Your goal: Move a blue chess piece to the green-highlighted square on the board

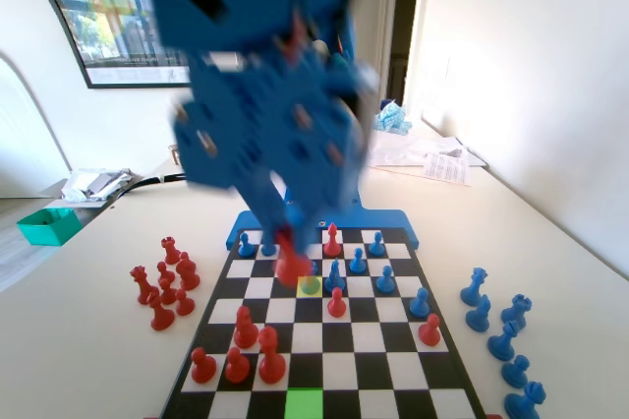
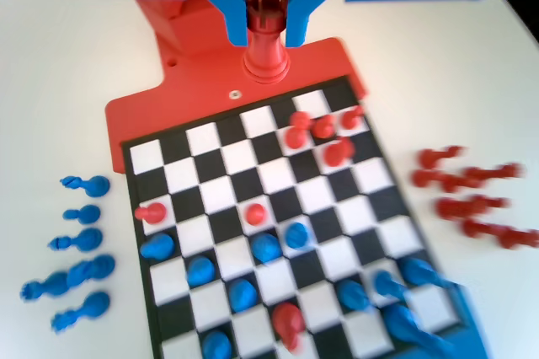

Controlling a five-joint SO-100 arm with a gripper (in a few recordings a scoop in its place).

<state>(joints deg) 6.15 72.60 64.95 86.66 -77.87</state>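
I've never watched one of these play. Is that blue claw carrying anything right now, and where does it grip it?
Yes. The gripper holds a red rook, its jaws closed on the rook's notched top and upper body; the base hangs free above the board.

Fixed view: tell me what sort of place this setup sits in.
Probably an office or lab room. A framed colourful poster hangs on the white wall, loose papers lie on the pale table, and a green plastic bin sits at the far left, well away from the black-and-white chequered chessboard.
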